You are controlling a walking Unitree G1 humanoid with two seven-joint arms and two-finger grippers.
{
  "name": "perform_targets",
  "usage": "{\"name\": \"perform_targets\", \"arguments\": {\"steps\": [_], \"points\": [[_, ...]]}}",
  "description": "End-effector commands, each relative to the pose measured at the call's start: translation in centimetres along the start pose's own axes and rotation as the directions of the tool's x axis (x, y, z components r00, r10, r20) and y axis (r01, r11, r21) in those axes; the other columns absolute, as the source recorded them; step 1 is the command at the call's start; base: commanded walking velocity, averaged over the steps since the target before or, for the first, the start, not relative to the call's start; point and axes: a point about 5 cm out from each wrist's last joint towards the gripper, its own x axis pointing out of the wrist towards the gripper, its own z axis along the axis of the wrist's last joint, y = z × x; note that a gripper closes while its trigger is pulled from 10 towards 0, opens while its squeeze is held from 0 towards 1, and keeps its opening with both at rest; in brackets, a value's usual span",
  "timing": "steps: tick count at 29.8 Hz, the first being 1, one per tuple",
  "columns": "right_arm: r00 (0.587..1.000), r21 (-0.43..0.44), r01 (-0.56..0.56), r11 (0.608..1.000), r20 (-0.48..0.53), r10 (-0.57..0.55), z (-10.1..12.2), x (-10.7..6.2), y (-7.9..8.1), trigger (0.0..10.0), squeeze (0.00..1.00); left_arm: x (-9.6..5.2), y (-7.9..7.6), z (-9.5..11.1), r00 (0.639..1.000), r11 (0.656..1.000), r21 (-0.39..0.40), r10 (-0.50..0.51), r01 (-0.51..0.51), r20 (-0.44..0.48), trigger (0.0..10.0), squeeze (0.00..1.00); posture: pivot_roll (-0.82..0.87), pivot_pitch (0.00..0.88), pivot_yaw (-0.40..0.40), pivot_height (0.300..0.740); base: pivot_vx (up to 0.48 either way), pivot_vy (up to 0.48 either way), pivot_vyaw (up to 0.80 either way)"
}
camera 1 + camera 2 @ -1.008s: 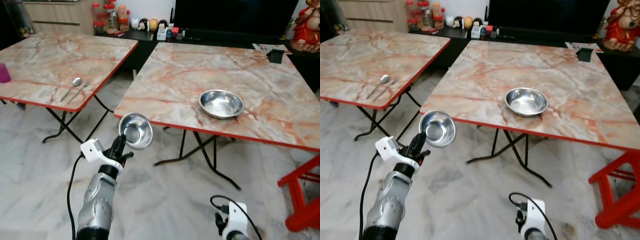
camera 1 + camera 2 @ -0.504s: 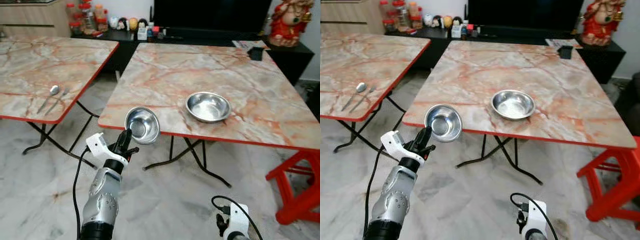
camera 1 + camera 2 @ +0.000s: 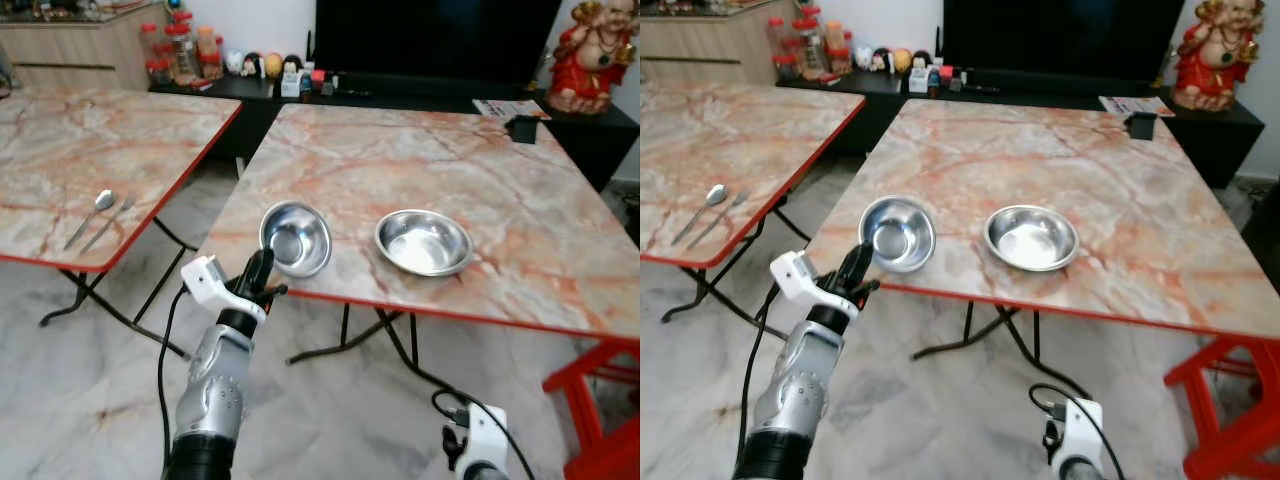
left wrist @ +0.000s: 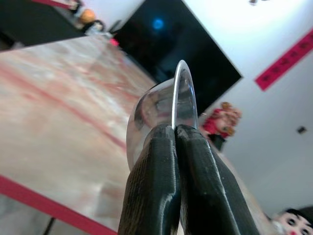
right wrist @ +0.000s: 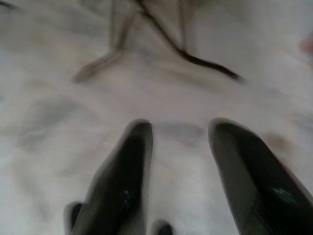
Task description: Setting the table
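While the left claw (image 3: 262, 272) pinches the rim of a small steel bowl (image 3: 296, 238) between its closed fingers (image 4: 161, 196), the bowl hangs tilted over the near edge of the marble-topped bench (image 3: 400, 160). A second, wider bowl (image 3: 423, 242) sits flat on that bench, just beside the held one. A spoon (image 3: 93, 212) and fork (image 3: 113, 220) lie together on the neighbouring bench (image 3: 60, 150). The right claw (image 5: 178, 147) hangs low over the pale floor (image 5: 58, 107), fingers spread apart and holding nothing.
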Motion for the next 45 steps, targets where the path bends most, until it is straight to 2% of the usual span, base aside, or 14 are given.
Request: {"name": "perform_targets", "arguments": {"steps": [1, 27, 30, 45], "points": [[1.000, -0.006, 0.026, 1.000, -0.006, -0.026, -0.14, -0.15, -1.05, 10.0, 0.00, 0.40, -1.25, -0.37, 0.999, 0.999, -0.021, -0.038, 0.038, -0.002, 10.0, 0.00, 0.03, 0.000, -0.026, 0.740, 0.330, 0.000, 0.00], [1.000, -0.015, 0.016, 1.000, -0.010, -0.016, -0.17, -0.11, -0.76, 10.0, 0.00, 0.62, -1.52, -0.46, 0.998, 0.998, -0.021, -0.057, 0.057, -0.008, 10.0, 0.00, 0.02, 0.000, -0.022, 0.740, 0.332, 0.000, 0.00], [1.000, -0.015, 0.016, 1.000, -0.012, -0.016, -0.24, -0.14, -0.79, 10.0, 0.00, 0.60, -1.42, -0.65, 0.999, 0.999, -0.002, -0.041, 0.041, -0.021, 10.0, 0.00, 0.02, 0.000, -0.023, 0.740, 0.000, 0.000, 0.00], [0.999, -0.012, 0.022, 1.000, -0.023, -0.023, -0.65, -0.28, -0.95, 10.0, 0.00, 0.73, -1.33, -0.38, 1.000, 1.000, -0.009, -0.030, 0.030, -0.008, 10.0, 0.00, 0.02, 0.000, -0.018, 0.740, 0.000, 0.000, 0.00]]}}
